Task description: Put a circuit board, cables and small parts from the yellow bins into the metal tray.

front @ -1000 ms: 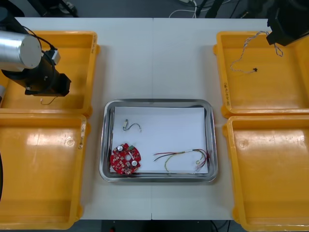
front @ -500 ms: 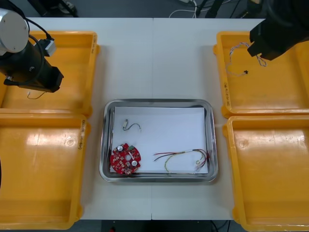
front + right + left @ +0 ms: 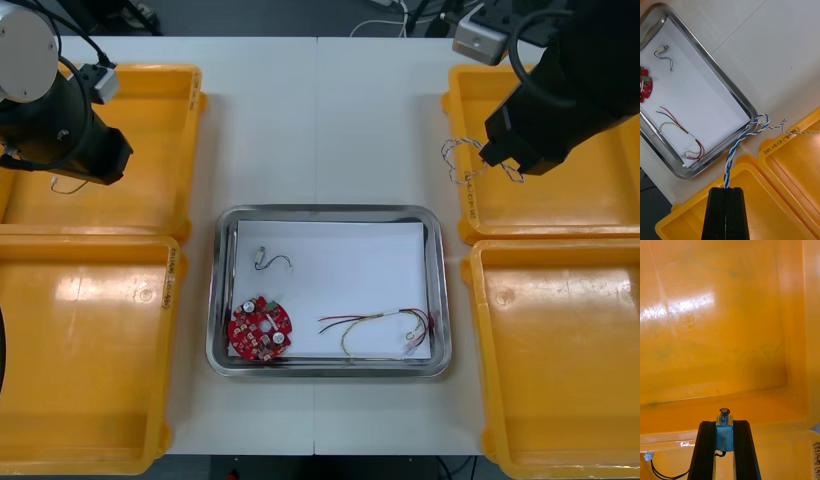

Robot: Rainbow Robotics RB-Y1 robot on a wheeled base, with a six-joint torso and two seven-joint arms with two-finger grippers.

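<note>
My right gripper (image 3: 500, 155) hangs over the inner rim of the far right yellow bin (image 3: 580, 200), shut on a twisted blue and white cable (image 3: 458, 160). In the right wrist view that cable (image 3: 738, 146) rises from the closed gripper (image 3: 728, 192), its white plug near the metal tray's corner (image 3: 733, 99). My left gripper (image 3: 85, 165) is above the far left bin (image 3: 150, 100), shut on a small metal part (image 3: 724, 429) whose black lead (image 3: 662, 474) dangles. The tray (image 3: 225, 290) holds a red circuit board (image 3: 260, 328), a red and yellow cable (image 3: 380, 328) and another small metal part (image 3: 270, 262).
Near yellow bins stand at the left (image 3: 80, 350) and right (image 3: 560, 350) of the tray, close to its sides. Bare white table (image 3: 320, 120) lies beyond the tray, between the two far bins.
My right gripper has carried the blue and white cable leftward and nearer, from the far right bin's back to its inner rim. My left gripper has lifted its small part up and left.
</note>
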